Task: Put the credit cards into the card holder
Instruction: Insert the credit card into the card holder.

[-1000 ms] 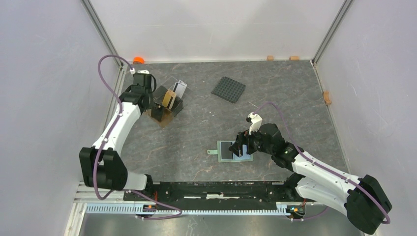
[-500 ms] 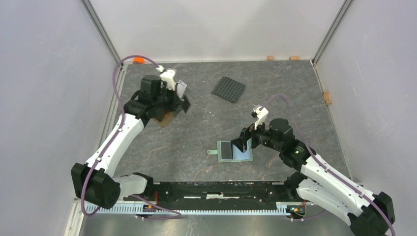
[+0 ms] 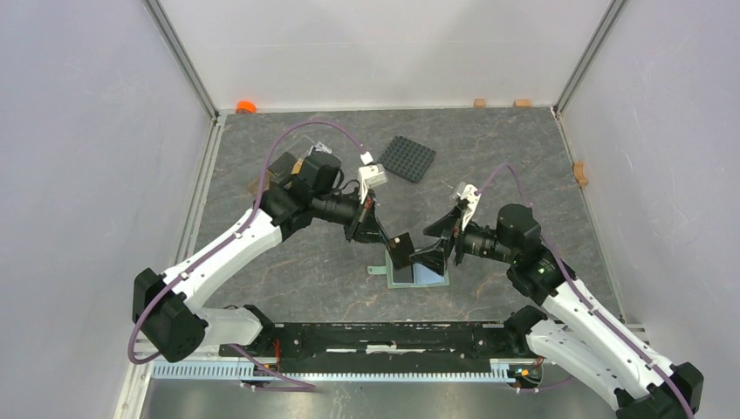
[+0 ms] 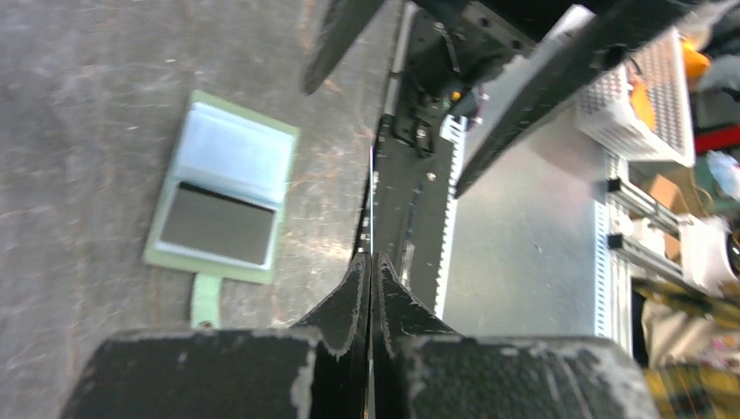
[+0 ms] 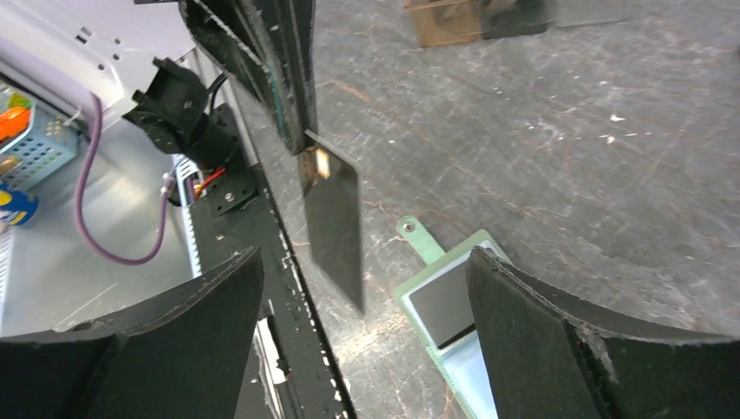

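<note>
My left gripper (image 3: 384, 234) is shut on a black credit card (image 3: 401, 251) with a gold chip. It holds the card on edge, high above the table at the card holder's left side. In the left wrist view the card (image 4: 371, 209) shows only as a thin line between the closed fingers. The card holder (image 3: 417, 272) lies open and flat, sage-green rim, light blue inside, dark pocket (image 4: 216, 225) facing up. My right gripper (image 3: 429, 247) stands wide open just right of the card, over the holder (image 5: 449, 305). Nothing sits between its fingers (image 5: 593, 349); the card (image 5: 336, 218) hangs just ahead of them.
A black studded square plate (image 3: 406, 159) lies at the back middle. A brown open tray (image 5: 441, 19) stands at the back left, mostly hidden behind my left arm in the top view. The black rail of the arm bases (image 3: 384, 336) runs along the near edge.
My left arm has swung from the brown tray at the back left to the middle, carrying the black card. My right gripper has lifted back off the card holder and stays wide open.
</note>
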`<state>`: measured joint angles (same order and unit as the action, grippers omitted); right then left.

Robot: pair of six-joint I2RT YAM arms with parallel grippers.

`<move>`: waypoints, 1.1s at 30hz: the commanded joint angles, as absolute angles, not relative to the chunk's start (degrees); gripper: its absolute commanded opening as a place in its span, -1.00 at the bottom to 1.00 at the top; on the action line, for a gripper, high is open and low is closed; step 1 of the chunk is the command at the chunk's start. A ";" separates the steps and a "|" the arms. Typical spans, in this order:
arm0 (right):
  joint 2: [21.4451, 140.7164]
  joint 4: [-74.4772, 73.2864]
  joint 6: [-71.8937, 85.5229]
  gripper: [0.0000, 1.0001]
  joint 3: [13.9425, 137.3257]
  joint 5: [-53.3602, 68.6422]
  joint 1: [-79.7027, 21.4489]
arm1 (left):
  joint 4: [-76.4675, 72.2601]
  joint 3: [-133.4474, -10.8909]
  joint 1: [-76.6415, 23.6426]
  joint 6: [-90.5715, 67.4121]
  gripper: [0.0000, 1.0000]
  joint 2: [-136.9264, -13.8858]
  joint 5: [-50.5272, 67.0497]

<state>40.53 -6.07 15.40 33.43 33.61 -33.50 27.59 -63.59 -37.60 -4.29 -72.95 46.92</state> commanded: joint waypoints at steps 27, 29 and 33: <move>37.33 20.00 35.38 -1.00 26.91 38.28 -33.13 | 14.07 -61.13 -43.91 -13.58 -0.14 -76.71 59.30; 37.65 18.75 34.94 -1.00 26.90 38.09 -33.13 | 11.95 -60.55 -43.94 -15.19 -0.40 -76.43 59.58; 38.05 13.57 32.78 -0.95 27.28 35.49 -33.14 | 8.60 -59.24 -43.87 -18.43 -0.96 -76.23 57.72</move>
<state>37.82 15.94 34.13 27.11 38.59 -33.26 14.02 -60.07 -43.70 -14.26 -76.75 57.69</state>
